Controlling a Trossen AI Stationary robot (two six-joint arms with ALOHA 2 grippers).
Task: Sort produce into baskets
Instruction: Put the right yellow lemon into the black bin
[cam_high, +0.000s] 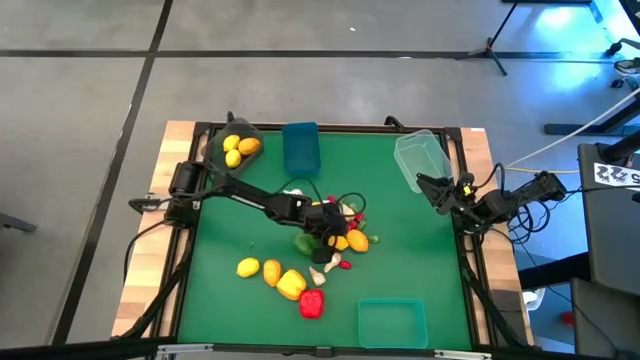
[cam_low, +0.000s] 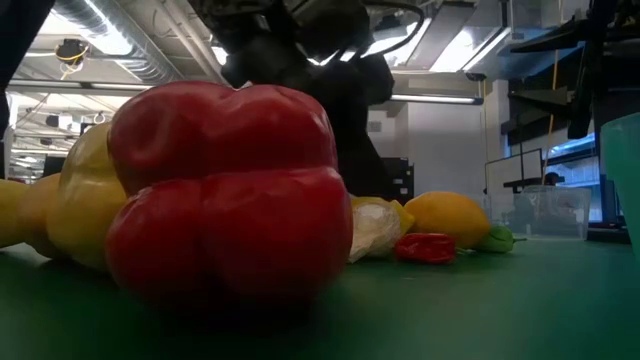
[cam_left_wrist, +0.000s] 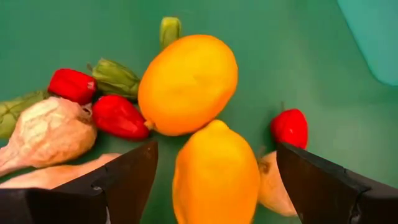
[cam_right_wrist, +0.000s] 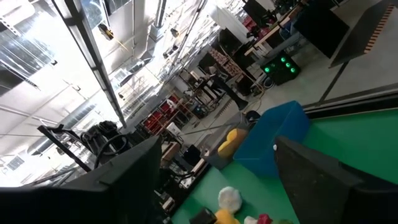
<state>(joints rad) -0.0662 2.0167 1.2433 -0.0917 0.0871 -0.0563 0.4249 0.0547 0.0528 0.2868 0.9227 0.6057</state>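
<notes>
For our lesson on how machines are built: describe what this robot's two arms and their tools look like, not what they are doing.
Both arms are dark, nearly black, built of slim jointed segments with black cables looping alongside. The left tool ends in two flat, dark, wedge-shaped fingers with straight edges. The right tool has the same dark angular fingers, and a small yellow-orange spot shows near its wrist. No lettering is legible.

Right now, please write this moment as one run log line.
left gripper: open, straddling yellow fruit | right gripper: open, beside clear basket | dark basket: holds yellow fruits
</notes>
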